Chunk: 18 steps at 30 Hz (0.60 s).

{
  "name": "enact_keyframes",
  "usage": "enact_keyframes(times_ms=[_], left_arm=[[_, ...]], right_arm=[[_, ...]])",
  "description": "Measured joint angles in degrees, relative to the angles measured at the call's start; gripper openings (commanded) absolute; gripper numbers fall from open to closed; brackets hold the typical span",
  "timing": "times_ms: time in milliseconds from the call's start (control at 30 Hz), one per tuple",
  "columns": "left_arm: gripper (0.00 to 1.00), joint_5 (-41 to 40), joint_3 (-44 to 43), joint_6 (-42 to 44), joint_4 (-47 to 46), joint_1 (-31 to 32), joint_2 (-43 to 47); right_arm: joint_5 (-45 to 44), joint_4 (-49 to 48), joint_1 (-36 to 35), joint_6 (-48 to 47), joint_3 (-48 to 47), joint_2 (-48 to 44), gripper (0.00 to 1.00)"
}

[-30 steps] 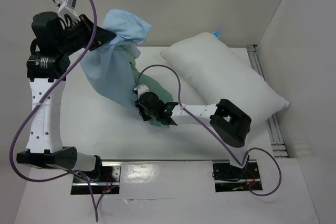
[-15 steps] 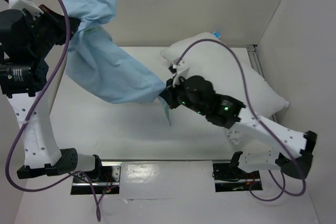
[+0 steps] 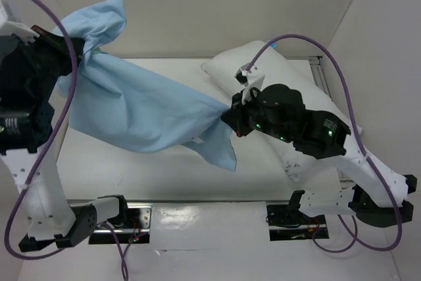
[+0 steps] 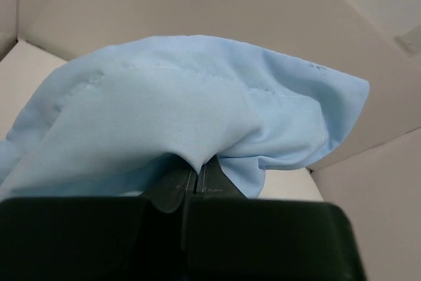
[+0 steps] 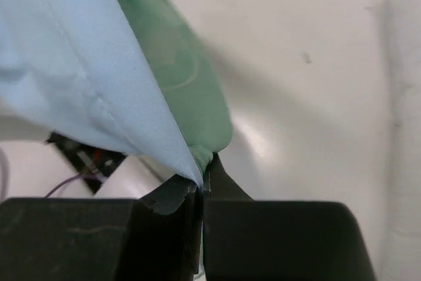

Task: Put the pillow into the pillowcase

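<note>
Left gripper (image 3: 82, 47): closed on a bunched corner of the pillowcase (image 3: 145, 110), held high at the upper left of the top view.
Right gripper (image 3: 231, 115): closed on the far end of the cloth, near the centre of the frame. Its wrist view shows the blue and green faces meeting at the jaws.
Pillowcase: hanging taut in the air between the two grippers, blue face up, with a loose flap drooping toward the desk (image 3: 131, 169).
Pillow (image 3: 296, 70): lying slantwise on the desk at the right of the frame, partly under the right arm and wholly outside the case.
Risk, mouth shut: if the right gripper pinches both layers, as it seems to, the opening cannot spread for the pillow.
Risk, slip: the thin cloth is stretched from small pinches, so a harder pull may tug it free.
Risk, shove: the right arm lies over the pillow and could drag it toward the right edge.
Risk, snag: a purple cable (image 3: 329, 57) loops above the pillow.
Pillows: one.
Pillowcases: one.
Grippers: two.
Purple cables: two.
</note>
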State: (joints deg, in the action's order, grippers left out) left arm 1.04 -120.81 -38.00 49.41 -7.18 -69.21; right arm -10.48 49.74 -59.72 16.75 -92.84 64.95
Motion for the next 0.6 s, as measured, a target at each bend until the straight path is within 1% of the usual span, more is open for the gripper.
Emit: enact_keyframes(times_ms=[67,133,167,200,233,267,300,333,367,400,433,467,500,533,567,600], left_arm=[[0.0,-0.42,3.06,0.09,-1.57,-0.02,-2.78],[0.0,-1.38,5.29,0.15,-3.69,-0.02,-7.93],[0.02,-2.12,6.23,0.22,-4.87,0.0,-10.51],[0.12,-3.21,7.39,0.26,-6.45,0.15,-14.14],[0.28,-4.28,8.55,0.5,-7.8,0.22,-17.66],[0.82,-5.22,9.81,1.07,-9.14,0.22,-21.27],[1.0,-5.75,10.67,2.19,-9.97,0.24,-24.68],[1.0,-5.99,10.67,2.73,-10.4,0.24,-28.52],[1.0,-5.95,9.62,3.43,-10.12,0.24,-32.04],[1.0,-5.73,5.86,4.24,-7.93,0.24,-36.54],[1.0,-5.51,1.68,5.07,-6.73,0.31,-40.83],[1.0,-5.42,-3.8,5.66,-5.09,0.37,-44.94],[1.0,-5.35,-9.05,6.38,-4.09,0.52,-48.61],[1.0,-5.33,-12.48,6.93,-3.82,0.7,-50.88],[1.0,-5.29,-13.22,7.76,-3.72,0.94,-51.47],[0.98,-5.2,-11.69,8.11,-4.02,1.18,-50.62]], right_arm=[[-5.68,0.13,0.07,-0.72,-0.92,3.76,0.0],[-12.52,-0.59,0.52,-2.21,-2.14,8.33,0.0],[-13.97,-1.25,1.57,-2.95,-2.91,11.93,0.0],[-14.08,-2.75,3.5,-4.09,-3.41,15.65,0.0],[-13.38,-4.96,5.49,-4.98,-3.61,19.12,0.0],[-11.04,-7.67,9.27,-6.16,-3.61,23.23,0.0],[-8.98,-9.92,12.74,-6.8,-3.58,26.95,0.0],[-6.21,-12.61,17.27,-7.45,-4.0,31.23,0.04],[-4.31,-13.88,20.92,-7.69,-5.33,35.26,0.49],[-2.71,-13.92,24.96,-7.54,-9.09,40.83,0.69],[-1.68,-13.22,28.06,-7.61,-14.86,47.01,0.81],[-1.25,-12.57,30.71,-7.41,-22.8,53.55,0.85],[-0.52,-12.39,33.16,-7.06,-31.87,60.65,0.87],[-0.15,-11.17,34.93,-6.73,-40.65,66.99,0.87],[0.37,-10.29,36.17,-6.14,-47.82,71.8,0.87],[0.66,-9.73,36.81,-5.64,-51.36,74.38,0.87]])
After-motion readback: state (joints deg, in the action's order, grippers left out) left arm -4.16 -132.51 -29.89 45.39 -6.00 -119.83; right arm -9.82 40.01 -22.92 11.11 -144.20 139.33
